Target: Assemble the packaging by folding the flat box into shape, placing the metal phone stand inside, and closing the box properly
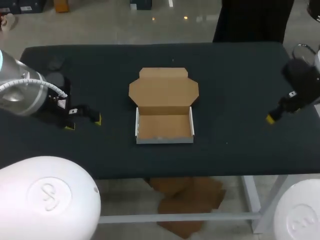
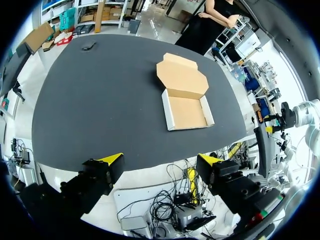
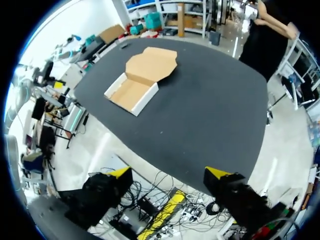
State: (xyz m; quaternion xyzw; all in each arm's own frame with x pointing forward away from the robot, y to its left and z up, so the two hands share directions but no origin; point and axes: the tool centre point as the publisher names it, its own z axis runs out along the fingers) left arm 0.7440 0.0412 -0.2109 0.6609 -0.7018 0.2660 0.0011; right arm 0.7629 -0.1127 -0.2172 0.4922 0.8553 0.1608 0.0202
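Note:
A cardboard box (image 1: 164, 127) stands folded into a shallow tray at the table's middle, white outside and brown inside. Its lid (image 1: 164, 89) lies flat and open behind it, and the tray is empty. The box (image 2: 187, 112) lies well to the right of my left gripper (image 2: 160, 161), which is open and holds nothing. In the head view the left gripper (image 1: 84, 123) hovers over the table's left side. My right gripper (image 3: 169, 174) is open too, far from the box (image 3: 131, 93); it (image 1: 272, 117) hangs over the table's right side. I see no metal phone stand that I can name.
The table (image 1: 240, 80) has a dark cloth top. A small dark object (image 2: 89, 46) lies near the far left corner (image 1: 55, 65); I cannot tell what it is.

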